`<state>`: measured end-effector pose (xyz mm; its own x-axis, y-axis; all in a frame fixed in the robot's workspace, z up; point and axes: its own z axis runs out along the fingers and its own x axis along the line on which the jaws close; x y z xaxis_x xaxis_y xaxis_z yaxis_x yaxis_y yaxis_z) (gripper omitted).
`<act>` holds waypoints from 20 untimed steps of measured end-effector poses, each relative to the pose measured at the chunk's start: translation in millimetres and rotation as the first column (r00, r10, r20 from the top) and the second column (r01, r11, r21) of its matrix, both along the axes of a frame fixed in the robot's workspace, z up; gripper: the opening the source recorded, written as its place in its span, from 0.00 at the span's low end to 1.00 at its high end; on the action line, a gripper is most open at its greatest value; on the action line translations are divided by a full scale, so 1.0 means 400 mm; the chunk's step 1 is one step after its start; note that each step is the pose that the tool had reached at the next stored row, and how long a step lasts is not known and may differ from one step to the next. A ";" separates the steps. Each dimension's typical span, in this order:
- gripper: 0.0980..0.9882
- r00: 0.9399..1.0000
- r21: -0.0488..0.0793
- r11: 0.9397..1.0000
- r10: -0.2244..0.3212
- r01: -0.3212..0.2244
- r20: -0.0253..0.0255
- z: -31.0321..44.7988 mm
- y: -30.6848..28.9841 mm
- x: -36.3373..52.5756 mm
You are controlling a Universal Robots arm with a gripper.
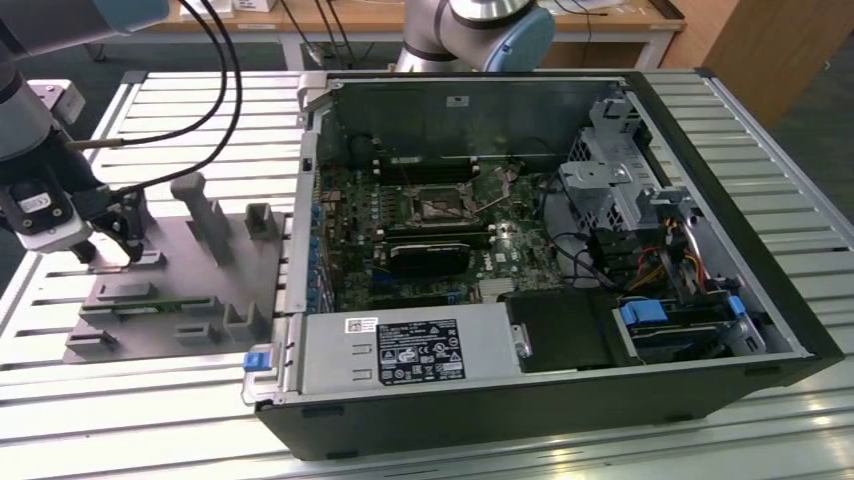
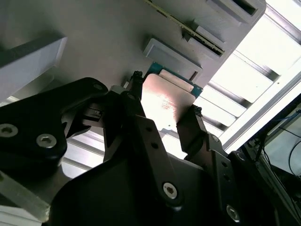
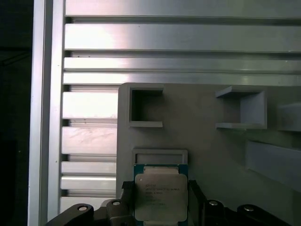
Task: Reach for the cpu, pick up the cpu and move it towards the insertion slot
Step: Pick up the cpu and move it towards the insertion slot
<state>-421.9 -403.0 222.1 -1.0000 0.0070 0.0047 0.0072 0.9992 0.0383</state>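
Observation:
The cpu (image 3: 161,197), a small square chip with a silvery top and a green rim, lies between my gripper's (image 3: 161,188) two dark fingers, just below a shallow recess of the grey fixture (image 3: 202,141). In the second wrist view the fingertips (image 2: 136,80) press on opposite edges of the cpu (image 2: 164,99), so the gripper (image 2: 165,94) is shut on it. In the exterior view the gripper (image 1: 118,255) hangs low over the fixture (image 1: 174,290) at that view's left. The insertion slot (image 1: 437,203), a metal-framed square socket, sits on the motherboard inside the open computer case, well to the right.
The open computer case (image 1: 747,250) takes up the middle and right of the slatted aluminium table (image 1: 160,410). Upright grey posts (image 1: 207,215) rise from the fixture close to the gripper. Black cables (image 1: 220,90) hang from the arm. A second robot arm (image 1: 481,30) stands behind the case.

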 end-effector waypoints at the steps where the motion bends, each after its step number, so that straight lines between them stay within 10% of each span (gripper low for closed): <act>1: 0.50 1.000 0.000 1.000 0.000 0.000 0.000 0.001 0.000 0.000; 20: 0.50 1.000 0.000 1.000 0.000 0.000 0.000 0.045 0.002 0.000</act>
